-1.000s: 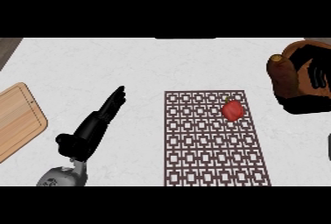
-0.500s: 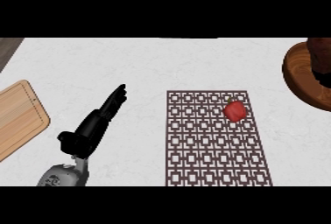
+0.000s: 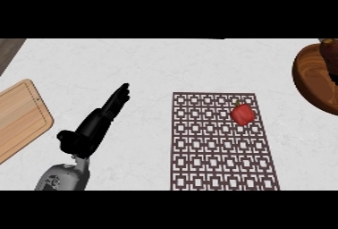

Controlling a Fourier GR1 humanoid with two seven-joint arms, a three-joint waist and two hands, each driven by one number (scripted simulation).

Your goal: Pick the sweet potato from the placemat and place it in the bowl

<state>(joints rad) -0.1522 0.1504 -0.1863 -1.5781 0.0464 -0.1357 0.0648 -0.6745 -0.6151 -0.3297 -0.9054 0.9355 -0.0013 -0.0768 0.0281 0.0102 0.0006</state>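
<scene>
A dark brown patterned placemat (image 3: 218,152) lies on the white counter, right of centre. On its upper right part sits a small red vegetable (image 3: 242,114) that looks like a pepper. A wooden bowl (image 3: 309,82) is cut off by the right edge. A small brown-orange lump (image 3: 327,43) shows at its top, only partly in view. My left hand (image 3: 99,121) rests on the counter left of the placemat, open, its straight fingers pointing up and to the right and holding nothing. Only a bit of my right hand shows, at the right edge.
A light wooden cutting board (image 3: 20,118) lies at the left edge. Bare white counter stretches between it, my left hand and the placemat, and along the back.
My right hand, which hovered over the bowl a second ago, is now only partly in view. The bowl now sits further right in the picture. My left hand has not moved.
</scene>
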